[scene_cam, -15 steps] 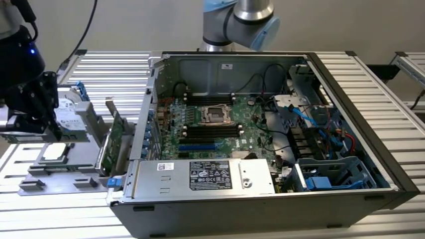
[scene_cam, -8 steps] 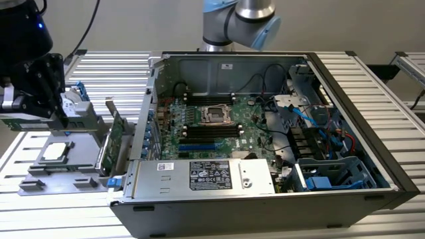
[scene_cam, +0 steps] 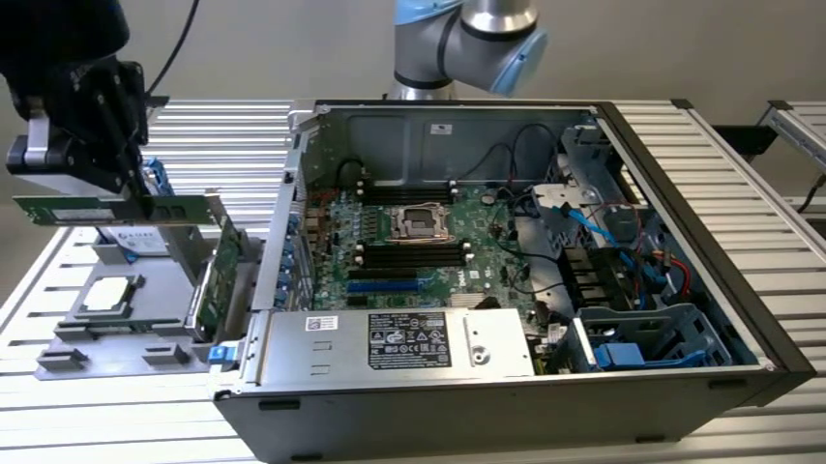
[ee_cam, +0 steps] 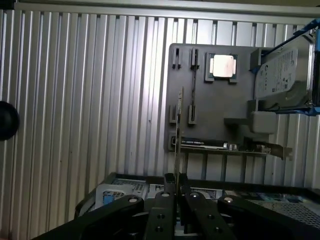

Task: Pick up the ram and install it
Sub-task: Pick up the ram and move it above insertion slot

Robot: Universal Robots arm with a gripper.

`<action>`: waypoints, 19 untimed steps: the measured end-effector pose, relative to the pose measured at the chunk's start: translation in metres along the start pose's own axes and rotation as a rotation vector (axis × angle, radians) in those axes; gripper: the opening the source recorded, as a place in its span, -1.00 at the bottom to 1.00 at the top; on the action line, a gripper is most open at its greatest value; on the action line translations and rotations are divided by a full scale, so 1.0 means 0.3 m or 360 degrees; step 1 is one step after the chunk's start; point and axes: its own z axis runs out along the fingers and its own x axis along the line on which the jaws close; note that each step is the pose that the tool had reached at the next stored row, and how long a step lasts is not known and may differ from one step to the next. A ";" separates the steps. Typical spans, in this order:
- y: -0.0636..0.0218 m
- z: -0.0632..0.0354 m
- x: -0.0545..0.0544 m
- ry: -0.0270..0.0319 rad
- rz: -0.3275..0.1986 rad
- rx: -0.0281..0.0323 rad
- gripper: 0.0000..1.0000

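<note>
The ram (scene_cam: 65, 210) is a long thin green stick held level in the air at the exterior view's left, above the grey holder tray (scene_cam: 77, 338). My gripper (scene_cam: 130, 188) is shut on it from above, near its middle. In the wrist view the ram (ee_cam: 178, 130) shows edge-on as a thin strip rising from between the black fingers (ee_cam: 165, 200) of the gripper (ee_cam: 176, 182). The open computer case (scene_cam: 722, 290) lies to the exterior view's right, with the motherboard's dark memory slots (scene_cam: 406, 253) below the processor socket (scene_cam: 420, 220).
On the grey tray (ee_cam: 210, 125) sit a processor (ee_cam: 222, 66), a silver hard drive with blue rails (ee_cam: 282, 75) and a tall green expansion card (scene_cam: 222, 275) standing on edge. The case's left wall (scene_cam: 387, 343) stands between tray and motherboard. A slatted metal table (scene_cam: 722, 435) lies underneath.
</note>
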 end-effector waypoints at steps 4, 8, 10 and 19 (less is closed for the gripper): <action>-0.050 -0.040 0.004 -0.00037 -0.0003 -0.00051 -0.72; -0.102 -0.066 0.008 -0.00078 -0.0004 -0.00076 -0.72; -0.127 -0.074 0.009 -0.00096 -0.0005 -0.00084 -0.72; -0.248 -0.087 0.001 -0.00129 -0.0005 -0.00085 -0.72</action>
